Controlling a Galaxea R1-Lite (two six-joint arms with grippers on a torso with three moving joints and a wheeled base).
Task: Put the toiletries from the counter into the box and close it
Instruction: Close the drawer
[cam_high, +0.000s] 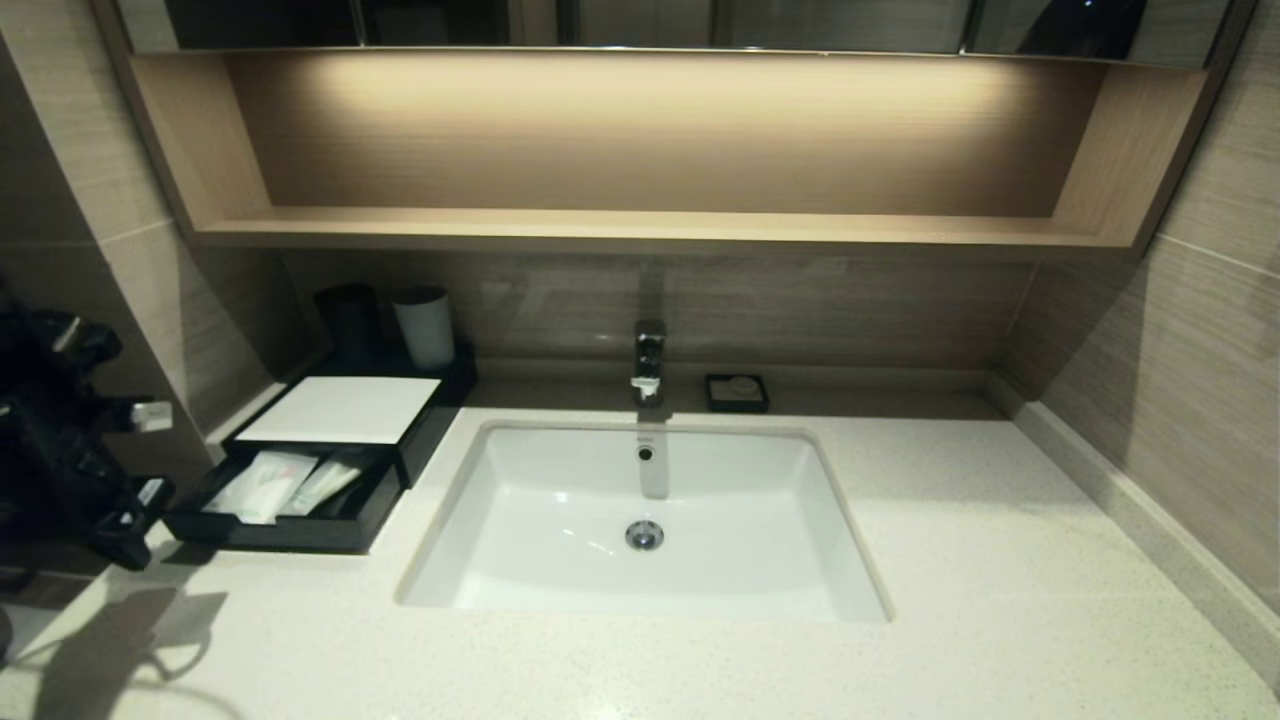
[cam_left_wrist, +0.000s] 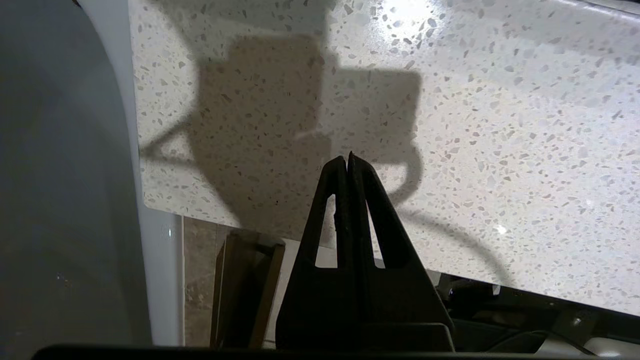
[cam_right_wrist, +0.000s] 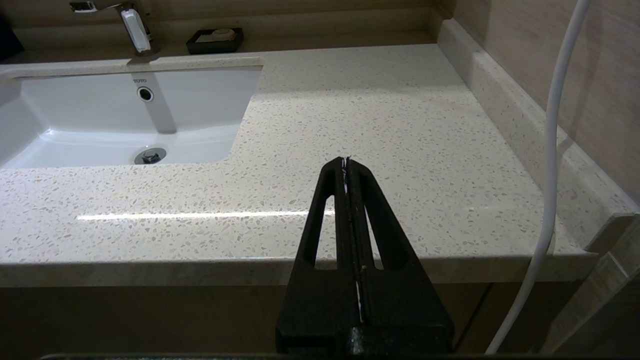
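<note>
Head view, near to far on the robot's left side: the left gripper (cam_high: 125, 520) hangs low at the front left corner of the counter (cam_high: 950, 560), its jaws pressed together on nothing, and the left wrist view confirms that the shut left gripper points down at bare speckled stone near the counter's edge. Just beyond it, touching distance by eye, sits the open drawer (cam_high: 290, 510) of the box (cam_high: 345, 410), pulled out toward the robot, with the toiletries (cam_high: 285, 482) already lying inside, their long sides running roughly front to back with a slight slant. So the drawer front lies directly inward and a little to the right of the jaws, and its travel runs away from the robot, under the white top panel. My judgement is that closing calls for a push along that line. The right gripper (cam_right_wrist: 347, 162), also shut and empty, hangs off the counter's front edge on the far side of the sink (cam_high: 640, 600), well apart from the box, so the left arm is plainly nearer.
</note>
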